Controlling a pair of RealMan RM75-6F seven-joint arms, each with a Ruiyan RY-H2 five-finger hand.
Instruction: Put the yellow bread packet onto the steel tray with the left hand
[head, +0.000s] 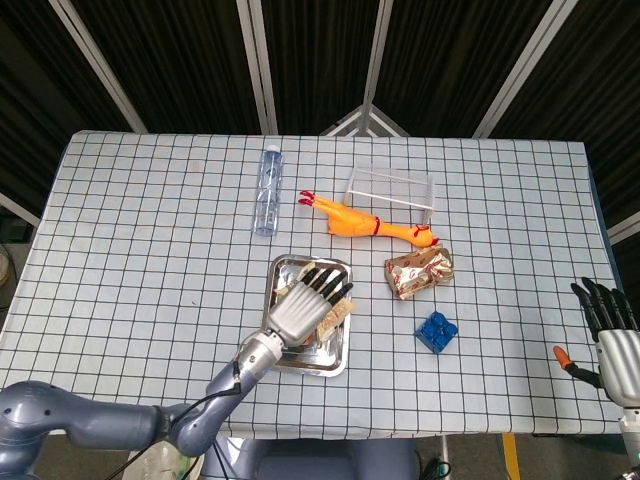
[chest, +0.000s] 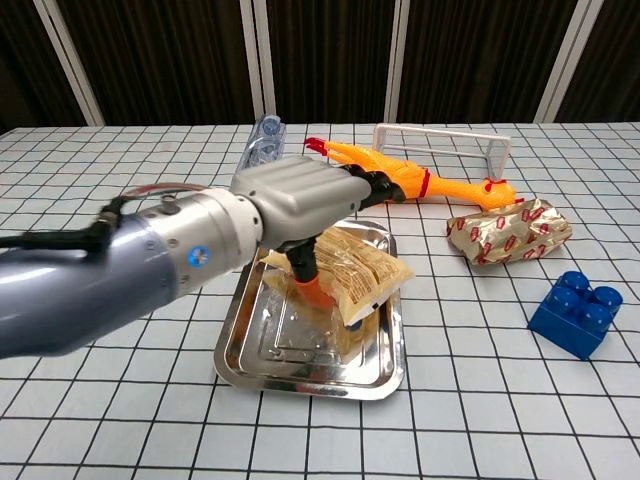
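Steel, rectangular and shiny, the tray (chest: 245, 345) sits near the front middle of the table (head: 140, 230), which is covered in a white cloth with a black grid. The left hand (chest: 300, 205) hovers over the tray, letting go of the yellow bread packet (chest: 355, 270); its fingers stretch forward off the packet while the orange-tipped thumb (chest: 308, 288) is only beside it. The packet is tilted, its right corner hanging over the tray's right rim and its lower part down inside the tray; whether it rests on the tray floor cannot be told. In the head view the left hand (head: 305, 305) covers most of the tray (head: 340, 355), and only a strip of the packet (head: 335, 318) shows at its right side. Behind the tray lie a clear plastic water bottle (head: 266, 190) on its side, a yellow rubber chicken (head: 362, 222), and a clear rectangular plastic box (head: 392, 188). Just right of the tray's far corner lies a gold and red foil packet (head: 419, 272), and nearer the front a blue toy brick (head: 436, 331), both apart from the tray rim. Open cloth spreads wide to the left of the tray. The right hand (head: 608, 335) hangs beyond the table's right front corner, fingers spread and holding nothing.
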